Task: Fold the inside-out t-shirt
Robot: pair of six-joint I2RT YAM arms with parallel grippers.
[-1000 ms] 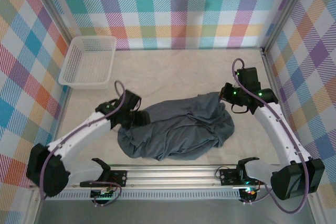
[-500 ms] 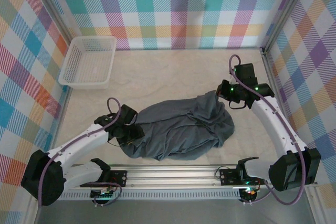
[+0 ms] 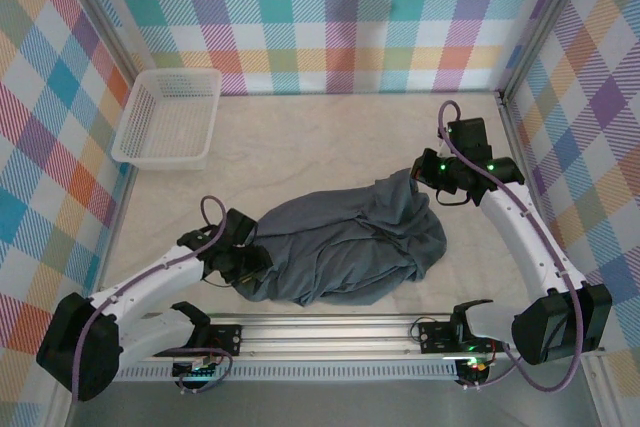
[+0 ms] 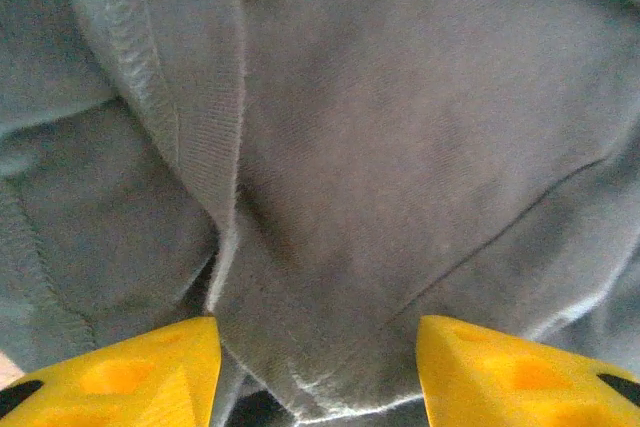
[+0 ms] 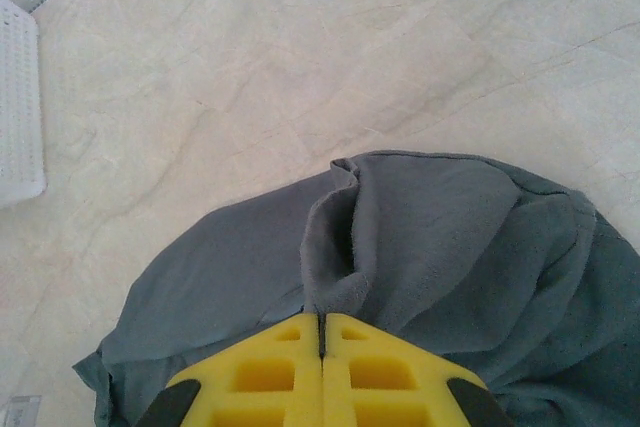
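Since a second earlier, my left hand [image 3: 243, 255] had slid down and to the left in the top view, reaching the lower-left edge of the dark grey t-shirt [image 3: 345, 237]. My right hand [image 3: 418, 175] had crept slightly upward at the garment's upper-right corner. The t-shirt lay bunched on the table [image 3: 320, 137] in the lower middle of that view, well apart from the white lattice basket [image 3: 168, 117] at upper left. Through my left wrist camera, the yellow fingers [image 4: 140, 372] stood wide apart at the bottom corners of the frame. A stitched fold of the t-shirt lay between them, unclamped. Through my right wrist camera, the right hand's fingers [image 5: 270, 372] were pressed together at bottom centre, pinching a raised ridge of the t-shirt.
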